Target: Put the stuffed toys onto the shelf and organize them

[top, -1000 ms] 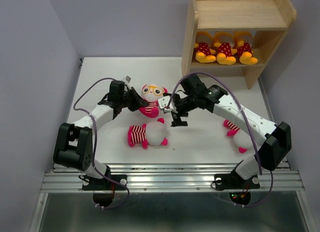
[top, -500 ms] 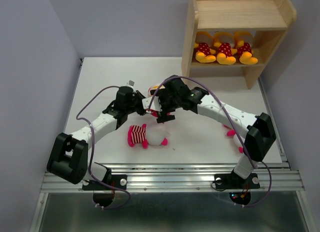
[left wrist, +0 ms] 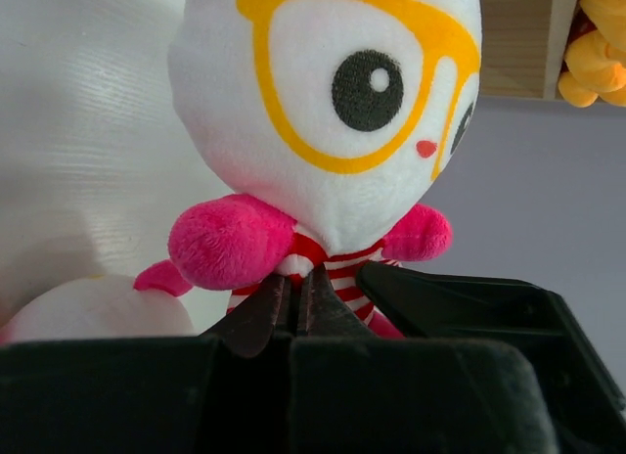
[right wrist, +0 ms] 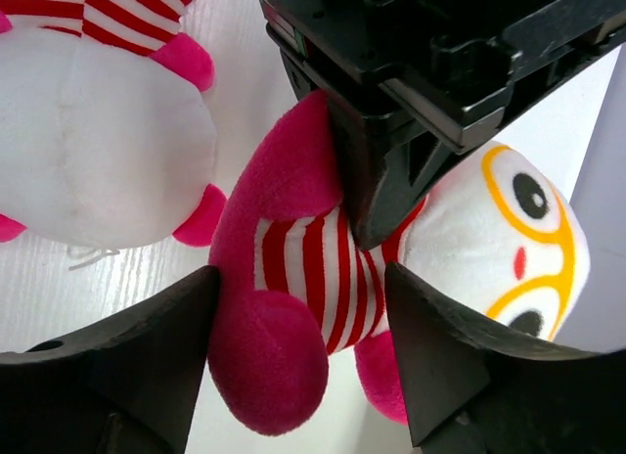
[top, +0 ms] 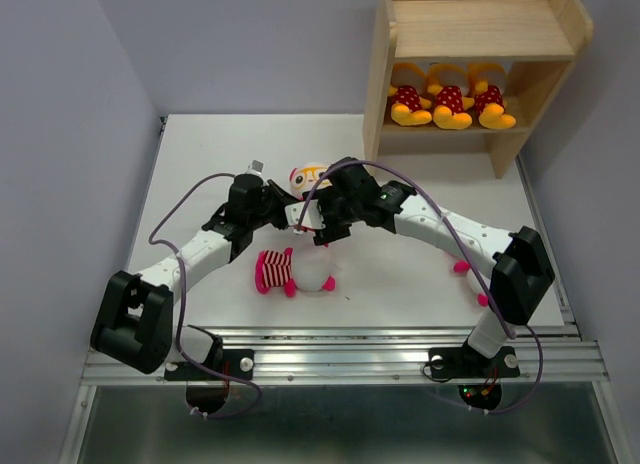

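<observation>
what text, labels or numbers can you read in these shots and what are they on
None can be read in any view.
striped toy: only a stitched face with yellow glasses, no letters.
shelf: bare wood, no label or number.

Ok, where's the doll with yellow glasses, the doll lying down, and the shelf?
glasses doll [left wrist: 333,112]: left wrist view, on its white face.
lying doll [top: 273,271]: top view, on its striped body.
shelf [top: 480,29]: top view, on its upper board.
</observation>
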Controlling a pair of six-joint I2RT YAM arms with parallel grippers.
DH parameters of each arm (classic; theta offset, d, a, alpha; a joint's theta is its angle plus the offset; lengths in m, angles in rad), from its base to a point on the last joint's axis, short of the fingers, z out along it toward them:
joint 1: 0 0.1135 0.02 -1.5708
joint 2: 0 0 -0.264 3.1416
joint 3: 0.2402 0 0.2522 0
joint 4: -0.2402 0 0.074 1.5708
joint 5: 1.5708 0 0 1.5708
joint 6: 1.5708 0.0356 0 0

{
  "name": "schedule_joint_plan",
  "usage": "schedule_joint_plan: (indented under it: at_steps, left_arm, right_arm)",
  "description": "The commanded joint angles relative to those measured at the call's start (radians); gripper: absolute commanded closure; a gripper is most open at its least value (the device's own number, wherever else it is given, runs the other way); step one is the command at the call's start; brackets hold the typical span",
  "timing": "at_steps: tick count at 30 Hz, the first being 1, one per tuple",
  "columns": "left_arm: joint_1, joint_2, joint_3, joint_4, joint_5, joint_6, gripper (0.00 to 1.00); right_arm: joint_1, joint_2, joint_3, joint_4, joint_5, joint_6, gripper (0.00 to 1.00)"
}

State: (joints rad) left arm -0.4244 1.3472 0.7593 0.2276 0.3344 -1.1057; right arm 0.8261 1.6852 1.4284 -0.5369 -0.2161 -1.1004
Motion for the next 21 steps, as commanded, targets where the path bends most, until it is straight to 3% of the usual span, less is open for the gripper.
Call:
schedule_joint_plan:
  at_steps: [1,2,6,9,11,12,14,17,18,21]
  left_arm:
    - [-0.001,-0.088,-0.018,0.088,0.015,-0.023,1.0]
    - [-0.001,-0.101,-0.024,0.093,0.011,-0.029,1.0]
    - [0.003,-0.137,-0.038,0.102,0.0,-0.042,1.0]
    - [0.009,-0.164,-0.055,0.127,0.003,-0.046,1.0]
    - [0.016,-0.178,-0.069,0.148,0.017,-0.051,0.85]
    - [0.019,-0.193,-0.08,0.156,0.023,-0.048,0.67]
    - [0.03,-0.23,-0.093,0.164,0.022,-0.033,0.46]
    - [0.05,-0.304,-0.115,0.182,0.017,0.001,0.27]
    - [0.056,-0.328,-0.117,0.182,0.009,0.026,0.05]
    - [0.093,-0.417,-0.1,0.139,-0.008,0.073,0.01]
  right_arm:
    - [-0.002,-0.028,-0.002,0.037,0.052,0.002,0.32]
    - [-0.002,-0.03,-0.002,0.037,0.052,0.005,0.36]
    - [-0.002,-0.036,0.003,0.037,0.043,0.04,0.74]
    - [-0.002,-0.044,0.007,0.04,0.037,0.069,0.9]
    - [-0.002,-0.053,0.013,0.04,0.027,0.082,0.94]
    - [-0.002,-0.059,0.018,0.041,0.011,0.088,0.99]
    - [-0.002,-0.082,0.027,0.041,-0.011,0.097,0.99]
    - [-0.002,-0.113,0.052,0.041,-0.06,0.128,0.99]
    - [-0.011,-0.119,0.072,0.04,-0.081,0.151,0.99]
    - [-0.039,-0.133,0.107,0.038,-0.106,0.189,0.99]
